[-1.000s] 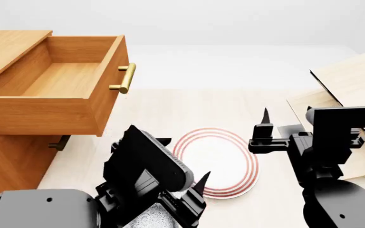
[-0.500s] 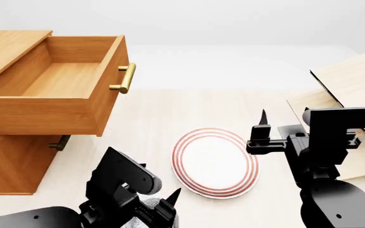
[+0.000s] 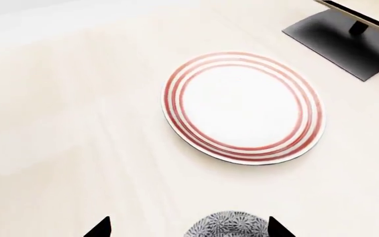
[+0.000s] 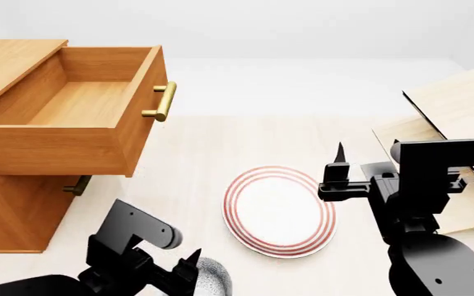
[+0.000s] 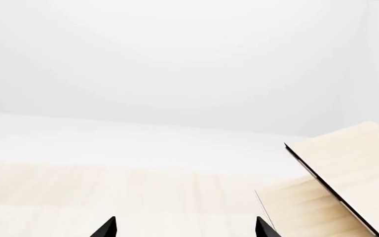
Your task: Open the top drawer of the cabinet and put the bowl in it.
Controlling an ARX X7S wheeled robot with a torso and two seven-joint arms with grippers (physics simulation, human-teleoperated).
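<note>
The cabinet (image 4: 7, 203) stands at nine o'clock in the head view, orange-brown wood, and its top drawer (image 4: 64, 114) is pulled fully out with a brass handle on its front. The plate (image 4: 280, 209), white with red rings, lies flat on the table (image 4: 195, 154) near the centre. The rack (image 4: 455, 117) sits at three o'clock. The bowl (image 3: 230, 224), speckled grey-blue outside, sits on the table at six o'clock, just short of the plate. Only the left wrist view shows the bowl between the left tool's (image 3: 185, 227) two spread tips, neither touching it; the head view shows most of it just right of that arm's gripper. The right tool (image 5: 186, 227) hangs open and empty off the plate's right side. Since half a second ago the left arm has dropped lower and back toward seven o'clock.
</note>
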